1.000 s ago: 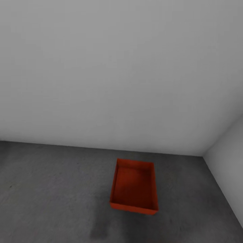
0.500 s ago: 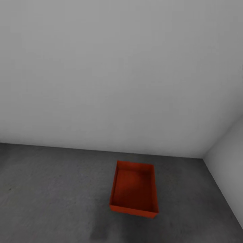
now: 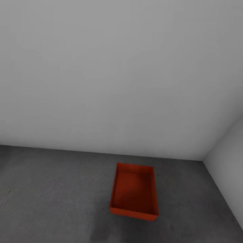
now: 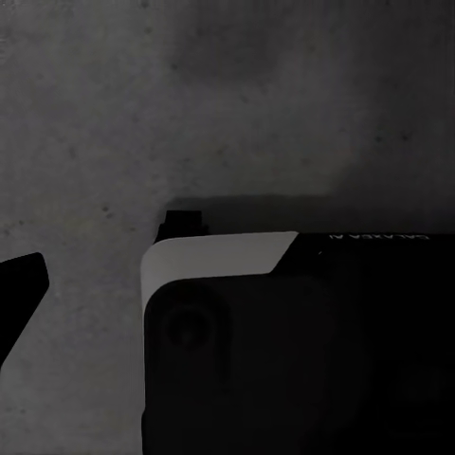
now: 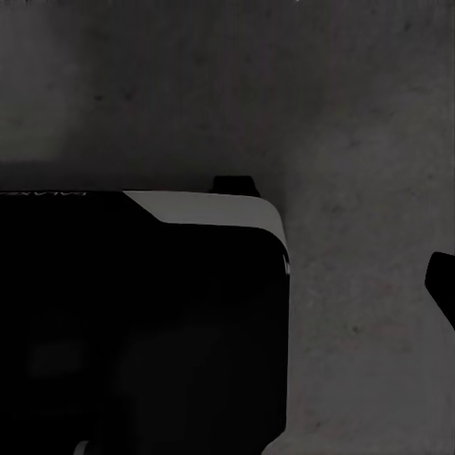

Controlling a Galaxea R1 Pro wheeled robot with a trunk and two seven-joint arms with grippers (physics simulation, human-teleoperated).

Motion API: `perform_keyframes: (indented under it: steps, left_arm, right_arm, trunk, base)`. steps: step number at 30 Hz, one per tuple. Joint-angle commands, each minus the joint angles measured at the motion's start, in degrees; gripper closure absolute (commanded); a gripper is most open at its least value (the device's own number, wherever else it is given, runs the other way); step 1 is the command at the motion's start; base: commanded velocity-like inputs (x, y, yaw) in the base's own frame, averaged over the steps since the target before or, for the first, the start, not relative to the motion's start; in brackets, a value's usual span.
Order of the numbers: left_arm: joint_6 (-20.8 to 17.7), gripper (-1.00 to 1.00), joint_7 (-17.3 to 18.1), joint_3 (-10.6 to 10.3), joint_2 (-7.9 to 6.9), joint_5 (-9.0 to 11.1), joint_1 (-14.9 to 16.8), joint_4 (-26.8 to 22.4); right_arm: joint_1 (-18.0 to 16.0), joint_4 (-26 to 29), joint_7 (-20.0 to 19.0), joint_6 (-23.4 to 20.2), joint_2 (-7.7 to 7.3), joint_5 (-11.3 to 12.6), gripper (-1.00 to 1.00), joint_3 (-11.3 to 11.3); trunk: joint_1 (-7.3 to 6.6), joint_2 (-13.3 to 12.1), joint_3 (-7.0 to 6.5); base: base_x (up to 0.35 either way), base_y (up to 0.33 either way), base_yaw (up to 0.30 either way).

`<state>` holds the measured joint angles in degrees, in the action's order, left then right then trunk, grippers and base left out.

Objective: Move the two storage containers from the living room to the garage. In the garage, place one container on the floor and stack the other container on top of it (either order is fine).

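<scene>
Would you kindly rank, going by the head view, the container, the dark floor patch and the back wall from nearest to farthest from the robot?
1. Dark patch: on the floor, lowest in the view, just left of the container's near end.
2. Container: on the floor beyond the patch, right of centre.
3. Back wall: behind the container, with bare floor between them.

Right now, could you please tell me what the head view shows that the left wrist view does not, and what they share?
The head view alone shows the open orange-red rectangular storage container sitting on the floor near the corner where the two plain pale grey walls meet. The left wrist view alone shows a dark, white-edged part of the robot's body seen close up from above, and a dark fingertip at the picture's edge. Both show the dark grey mottled concrete floor.
</scene>
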<state>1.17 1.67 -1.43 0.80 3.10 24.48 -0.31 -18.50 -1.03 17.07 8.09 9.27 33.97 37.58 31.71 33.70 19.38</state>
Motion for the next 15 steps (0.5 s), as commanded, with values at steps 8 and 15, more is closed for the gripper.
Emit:
perform_keyframes:
  steps: [8,15]
  left_arm:
    - [0.12,-1.0,0.17,-0.16,0.0,0.33,0.04,0.05]
    - [0.11,-1.0,0.17,-0.16,0.0,0.33,0.04,0.05]
  right_arm:
    - [-0.05,-0.11,0.07,0.25,0.04,0.57,-1.0,0.47]
    - [-0.05,-0.11,0.09,0.25,0.03,0.57,-1.0,0.47]
  trunk:
    - [0.02,0.06,-0.63]
    - [0.02,0.06,-1.25]
  base:
    - [0.0,0.0,0.0]
    - [0.0,0.0,0.0]
